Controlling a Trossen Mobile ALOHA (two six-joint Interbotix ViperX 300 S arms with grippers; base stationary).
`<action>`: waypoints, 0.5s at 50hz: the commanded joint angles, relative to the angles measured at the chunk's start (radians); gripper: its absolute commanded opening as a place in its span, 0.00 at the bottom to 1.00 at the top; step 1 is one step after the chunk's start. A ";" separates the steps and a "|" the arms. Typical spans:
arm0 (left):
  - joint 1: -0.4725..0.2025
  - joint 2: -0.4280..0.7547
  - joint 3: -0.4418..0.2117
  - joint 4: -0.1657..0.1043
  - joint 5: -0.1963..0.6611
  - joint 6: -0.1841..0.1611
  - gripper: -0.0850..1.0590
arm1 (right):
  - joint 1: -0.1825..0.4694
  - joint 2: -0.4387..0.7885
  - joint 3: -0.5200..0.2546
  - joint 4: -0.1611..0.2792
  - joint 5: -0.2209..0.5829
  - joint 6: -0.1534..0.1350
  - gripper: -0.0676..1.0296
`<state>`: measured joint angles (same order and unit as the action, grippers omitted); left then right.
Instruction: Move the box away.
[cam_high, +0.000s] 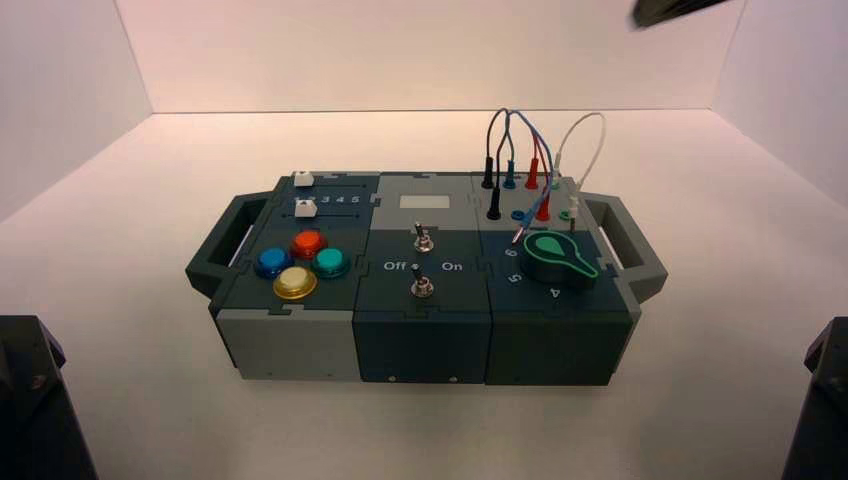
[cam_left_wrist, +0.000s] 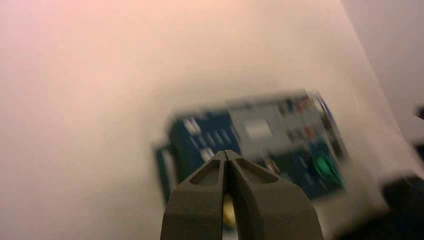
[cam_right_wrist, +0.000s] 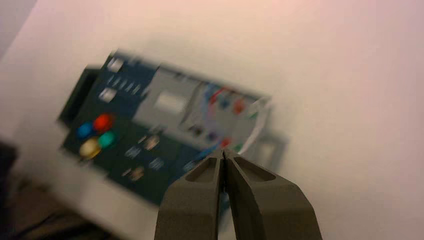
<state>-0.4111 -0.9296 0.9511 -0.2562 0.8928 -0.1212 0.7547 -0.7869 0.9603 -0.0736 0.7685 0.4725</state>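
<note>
- Left handle: slot open between bar and box; fingers could enter.
- Right handle: same slot.
- Sides: table extends between each handle and the side walls; passage available.
- Obstruction: wires arch above the right rear.
- Obstruction: switches and dial protrude upward.

Green dial (almost clover-bright), white slider caps.

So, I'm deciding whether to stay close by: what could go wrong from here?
The blue wire has one tip loose over the green dial; it could snag as the box moves. Both the left end effector and right end effector are shut, so they might bump the handles unless opened first.
</note>
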 joint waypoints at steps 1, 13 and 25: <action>-0.115 0.104 -0.011 -0.040 0.060 -0.023 0.05 | 0.072 0.100 -0.040 0.080 0.003 0.000 0.04; -0.232 0.210 0.025 -0.077 0.066 -0.041 0.05 | 0.179 0.244 -0.037 0.184 -0.021 0.000 0.04; -0.319 0.239 0.074 -0.118 0.066 -0.064 0.05 | 0.262 0.314 0.002 0.298 -0.058 0.000 0.04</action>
<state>-0.7041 -0.6964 1.0216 -0.3620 0.9618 -0.1749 0.9910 -0.4847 0.9618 0.1887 0.7286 0.4725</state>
